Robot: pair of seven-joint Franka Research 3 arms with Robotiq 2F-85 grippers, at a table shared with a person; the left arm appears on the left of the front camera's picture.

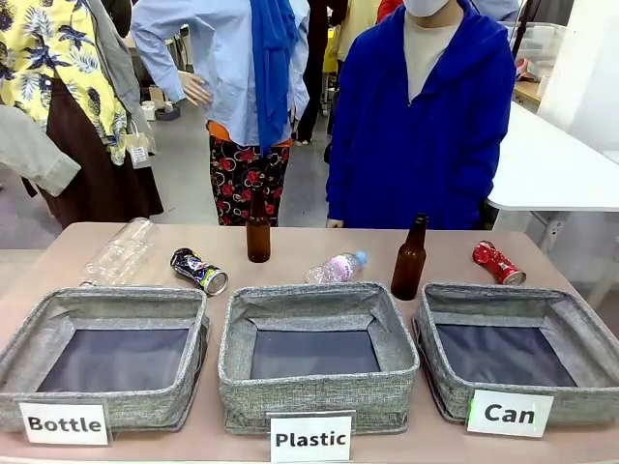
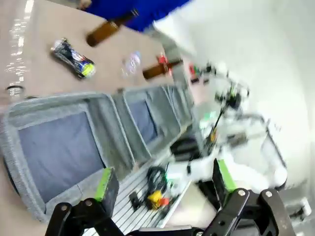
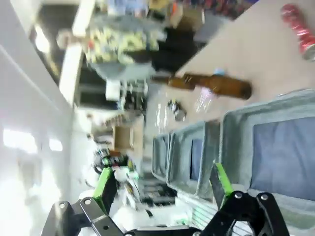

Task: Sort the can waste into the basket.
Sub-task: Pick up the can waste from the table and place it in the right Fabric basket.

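Left claw (image 2: 163, 178): wide open, nothing between its green pads; it hangs in the air on the near side of the baskets.
Right claw (image 3: 162, 183): also wide open and empty, also in the air, well apart from the cans.
Black can (image 1: 199, 271): lies on its side on the worktop (image 1: 309, 244), just behind the gap between the left and the middle basket, with its green end toward the robot.
Red can (image 1: 498, 263): lies on its side on the worktop, just behind the middle of the can basket's far edge.
Can basket: stands at the right of the row, with a white "Can" sign (image 1: 510, 414) in front; only its dark floor is seen inside.
Other baskets: the one signed "Bottle" (image 1: 106, 300) and the one signed "Plastic" (image 1: 309, 293) have nothing inside either.
Other waste: two brown glass bottles (image 1: 258, 232) (image 1: 409, 259) stand upright behind the baskets; two clear plastic bottles (image 1: 121, 253) (image 1: 337, 268) lie between and beside them.
Person (image 1: 421, 126): stands at the far side in a blue jacket; the hands are not on the worktop.
Progress: I judge the task as not begun. Both cans are outside the basket and no claw has hold of anything.
Left to do: both cans must be picked up and put in the can basket. The red one is near it; the black one is far across the row.
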